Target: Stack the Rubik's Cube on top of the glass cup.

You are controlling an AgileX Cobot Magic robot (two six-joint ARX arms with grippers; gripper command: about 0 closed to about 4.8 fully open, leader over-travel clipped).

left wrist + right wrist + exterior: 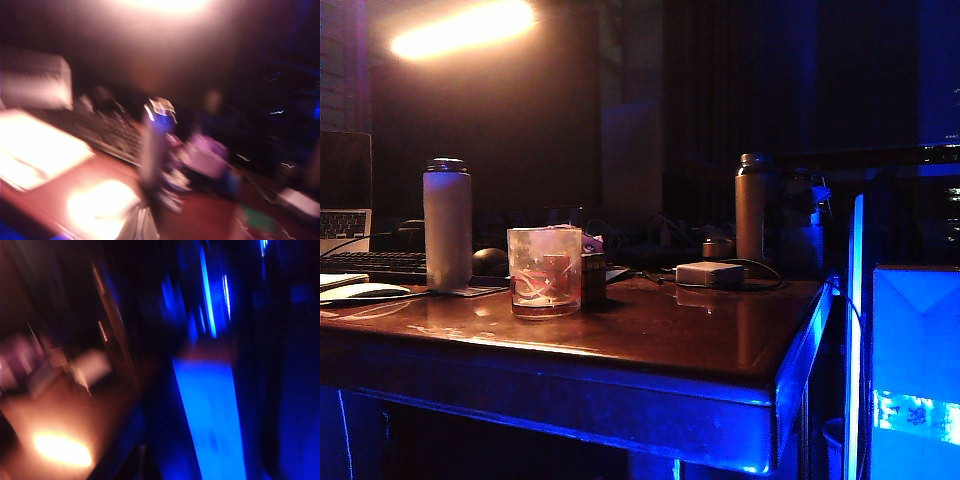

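A: Dark room, one warm lamp glaring at upper left of the exterior view, blue light along the table (720, 340) edge. Surface is glossy reddish-brown wood.

B: Containers?

A: Three. Glass cup (544, 270) stands upright left of centre, near the front edge. Reddish-white swirls show through its wall; whether they are contents or a pattern, cannot tell. White bottle (447, 222) stands upright to its left, cap on. Brown bottle (751, 206) stands upright toward the right rear, also capped. Contents of both hidden.

B: Rubik's Cube?

A: On the table just behind and to the right of the cup, partly hidden by it (593, 277). Touching or a small gap, cannot tell. Not on top of the cup.

B: Other items?

A: Small white box (710, 273) with a cable, right of centre. Keyboard (372, 265) at far left.

B: Grippers?

A: Neither appears in the exterior view. Left wrist view is badly blurred: white bottle (156, 142) at centre, keyboard (95, 131) behind it, no fingers distinguishable, so left gripper state unknown. Right wrist view is blurred too, showing table edge and blue glow; right gripper reads as fully closed, nothing seen held.
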